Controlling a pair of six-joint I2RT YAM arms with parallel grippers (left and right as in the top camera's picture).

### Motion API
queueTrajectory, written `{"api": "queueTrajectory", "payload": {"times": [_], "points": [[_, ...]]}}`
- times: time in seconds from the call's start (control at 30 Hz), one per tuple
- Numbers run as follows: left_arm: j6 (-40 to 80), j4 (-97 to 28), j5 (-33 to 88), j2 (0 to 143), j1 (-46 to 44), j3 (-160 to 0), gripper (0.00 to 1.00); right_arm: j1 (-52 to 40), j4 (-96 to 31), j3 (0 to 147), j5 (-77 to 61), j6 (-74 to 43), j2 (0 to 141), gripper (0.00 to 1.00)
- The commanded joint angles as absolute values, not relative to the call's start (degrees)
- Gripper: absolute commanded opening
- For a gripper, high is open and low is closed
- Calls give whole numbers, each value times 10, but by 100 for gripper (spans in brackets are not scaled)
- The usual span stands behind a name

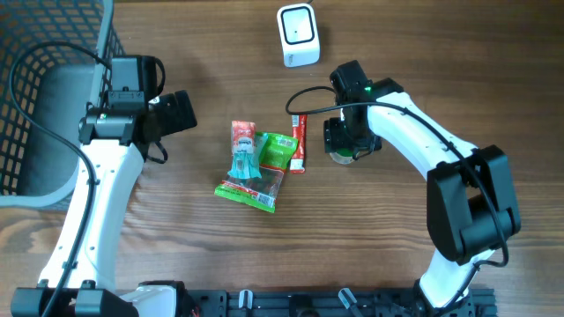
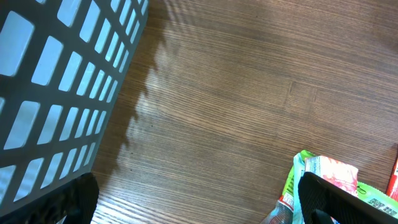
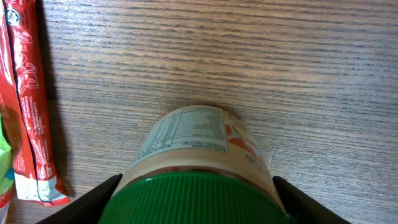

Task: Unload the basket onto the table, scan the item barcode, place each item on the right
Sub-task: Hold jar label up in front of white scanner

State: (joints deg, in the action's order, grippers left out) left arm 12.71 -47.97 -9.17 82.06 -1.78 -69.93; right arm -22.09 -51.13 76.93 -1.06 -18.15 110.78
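Overhead: right gripper (image 1: 351, 145) over a jar (image 1: 339, 157), just right of the red stick pack (image 1: 298, 141); scanner (image 1: 298, 35) at the far edge, bare wood between. Left gripper (image 1: 181, 113) between mesh basket (image 1: 35, 62) and snack packets (image 1: 251, 172). Left wrist: jaws spread wide, holding nothing, basket wall close. Right wrist: fingers (image 3: 87, 205) clamp the jar's green lid (image 3: 199, 196); jar upright on the table.

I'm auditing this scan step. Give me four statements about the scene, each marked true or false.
1. The right gripper straddles the green-lidded jar. True.
2. The left gripper holds a packet. False: it is open and empty.
3. The scanner sits inside the basket. False: it stands on the table, well apart from the basket.
4. A red stick packet lies beside the jar. True.
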Motion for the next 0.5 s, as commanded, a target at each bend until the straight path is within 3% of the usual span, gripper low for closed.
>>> {"api": "queueTrajectory", "payload": {"times": [0.0, 0.17, 0.47], "points": [[122, -478, -95, 818, -15, -703, 100, -219, -514, 757, -9, -180, 1115, 87], [122, -478, -95, 818, -15, -703, 100, -219, -508, 753, -9, -182, 1115, 78], [122, -478, -95, 819, -15, -703, 100, -219, -470, 716, -9, -182, 1116, 74]]}}
